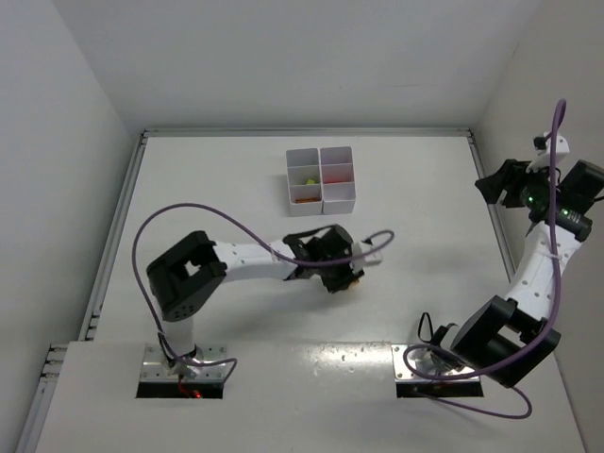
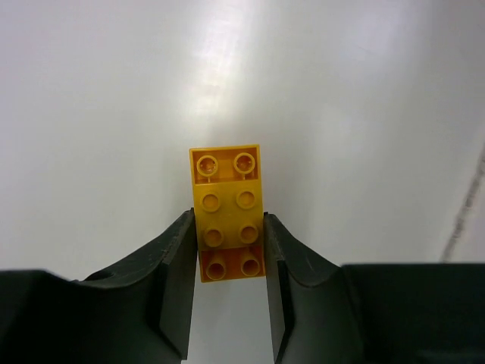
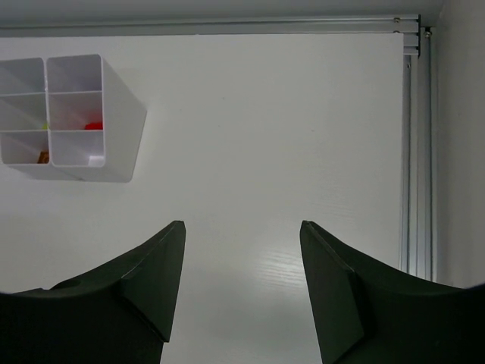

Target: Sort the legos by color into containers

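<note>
White table (image 1: 236, 189) fills the middle of the top view, matte, with faint glare. Plain white walls on three sides: back wall (image 1: 302, 57) across the top, left wall (image 1: 47, 189), right wall (image 1: 538, 66). Metal rail (image 1: 302, 132) runs along the table's far edge; a second rail (image 1: 118, 226) runs down the left edge. Right wrist view shows rail along the top (image 3: 227, 25) and down the right side (image 3: 417, 152). Two metal plates at lower frame, left (image 1: 219, 351) and right (image 1: 404, 363)
</note>
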{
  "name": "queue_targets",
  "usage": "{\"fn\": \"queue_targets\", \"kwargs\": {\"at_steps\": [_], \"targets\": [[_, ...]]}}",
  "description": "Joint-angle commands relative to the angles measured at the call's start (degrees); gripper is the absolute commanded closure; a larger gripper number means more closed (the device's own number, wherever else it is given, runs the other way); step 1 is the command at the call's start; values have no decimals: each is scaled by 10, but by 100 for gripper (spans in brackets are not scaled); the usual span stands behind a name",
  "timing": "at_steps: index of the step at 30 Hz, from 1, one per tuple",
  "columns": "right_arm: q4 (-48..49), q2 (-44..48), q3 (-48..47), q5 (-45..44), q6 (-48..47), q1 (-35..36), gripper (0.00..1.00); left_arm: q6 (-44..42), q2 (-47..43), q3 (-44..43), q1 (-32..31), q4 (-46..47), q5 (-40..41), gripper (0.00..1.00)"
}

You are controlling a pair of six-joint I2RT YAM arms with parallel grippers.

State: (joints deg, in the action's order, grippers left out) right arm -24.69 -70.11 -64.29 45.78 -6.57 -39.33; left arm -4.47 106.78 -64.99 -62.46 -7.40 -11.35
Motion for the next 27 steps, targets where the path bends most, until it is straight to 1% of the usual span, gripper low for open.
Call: {"fn": "queue_targets", "kwargs": {"at_steps": [1, 2, 4, 5, 6, 7, 8, 9, 10, 13, 15, 27], "targets": [[57, -13, -6, 40, 46, -5, 38, -10, -75, -3, 70, -10, 7, 76], [63, -21, -6, 41, 59, -5, 38, -16, -76, -27, 103, -23, 7, 76], [69, -28, -11, 41, 66, 1, 38, -24, -81, -62, 136, -39, -15, 76], [69, -28, -11, 41, 73, 7, 38, -24, -69, -83, 150, -52, -15, 76], [69, -34, -11, 41, 79, 7, 38, -29, -59, -128, 177, -58, -15, 76], [85, -34, -11, 41, 86, 7, 38, -29, -46, -153, 189, -65, -15, 75], [94, -39, -11, 41, 104, 7, 38, -34, -15, -202, 210, -79, -15, 73], [100, -39, -11, 41, 111, 7, 38, -34, -1, -224, 219, -79, -15, 73], [105, -39, -11, 41, 117, 7, 38, -34, 12, -242, 229, -84, -15, 71], [105, -44, -17, 41, 123, 12, 38, -48, 54, -302, 248, -90, -15, 68], [105, -44, -22, 35, 123, 12, 38, -60, 74, -339, 254, -96, -15, 68], [100, -39, -12, 30, 128, 12, 38, -79, 185, -438, 259, -118, -25, 65]]}}
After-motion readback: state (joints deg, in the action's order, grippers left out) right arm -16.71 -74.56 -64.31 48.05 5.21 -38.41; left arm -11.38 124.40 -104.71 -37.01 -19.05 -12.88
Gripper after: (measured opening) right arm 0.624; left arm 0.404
